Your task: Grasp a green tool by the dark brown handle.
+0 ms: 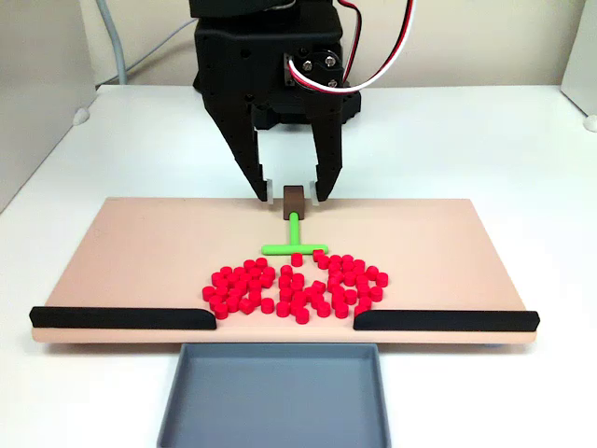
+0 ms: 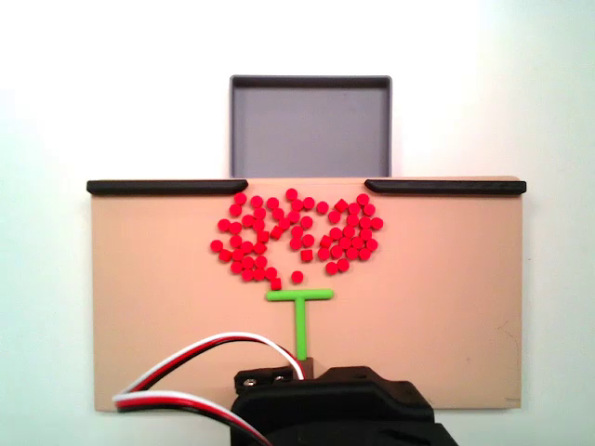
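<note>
The green tool (image 1: 295, 239) lies flat on the tan board (image 1: 140, 243), a T shape whose crossbar faces the red cylinders and whose stem points toward the arm. The dark brown handle (image 1: 293, 198) is a small cube at the stem's far end. My black gripper (image 1: 293, 194) reaches down over it, open, one finger on each side of the cube with a small gap on both sides. In the other fixed view, the green tool (image 2: 300, 318) runs down toward the arm body (image 2: 335, 409), which covers the fingertips and most of the handle.
Several small red cylinders (image 1: 294, 285) are scattered just past the crossbar. Two long black bars (image 1: 121, 317) (image 1: 446, 320) line the board's near edge, leaving a gap in front of a grey tray (image 1: 275, 397). White tabletop surrounds the board.
</note>
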You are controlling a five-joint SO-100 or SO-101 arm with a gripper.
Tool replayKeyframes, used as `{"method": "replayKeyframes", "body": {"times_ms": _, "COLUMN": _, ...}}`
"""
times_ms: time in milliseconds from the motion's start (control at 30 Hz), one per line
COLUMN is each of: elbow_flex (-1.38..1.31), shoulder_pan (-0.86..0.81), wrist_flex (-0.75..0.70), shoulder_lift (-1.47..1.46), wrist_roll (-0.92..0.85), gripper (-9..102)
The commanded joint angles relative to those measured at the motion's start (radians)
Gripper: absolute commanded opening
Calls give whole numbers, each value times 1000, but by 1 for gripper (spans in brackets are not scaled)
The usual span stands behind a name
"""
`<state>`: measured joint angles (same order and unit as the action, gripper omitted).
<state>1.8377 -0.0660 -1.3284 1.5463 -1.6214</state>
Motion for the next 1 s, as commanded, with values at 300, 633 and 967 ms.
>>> {"method": "replayKeyframes", "body": {"times_ms": 300, "elbow_flex": -8, "shoulder_pan": 21, "wrist_flex": 5, "shoulder_lift": 44, "wrist_roll": 23, "gripper": 14}}
{"method": "replayKeyframes", "body": {"times_ms": 633, "elbow_flex": -6, "shoulder_pan": 26, "wrist_flex": 5, "shoulder_lift": 46, "wrist_roll": 31, "gripper": 12}}
{"method": "replayKeyframes", "body": {"times_ms": 967, "elbow_flex": -6, "shoulder_pan": 26, "wrist_flex": 5, "shoulder_lift": 44, "wrist_roll": 29, "gripper": 10}}
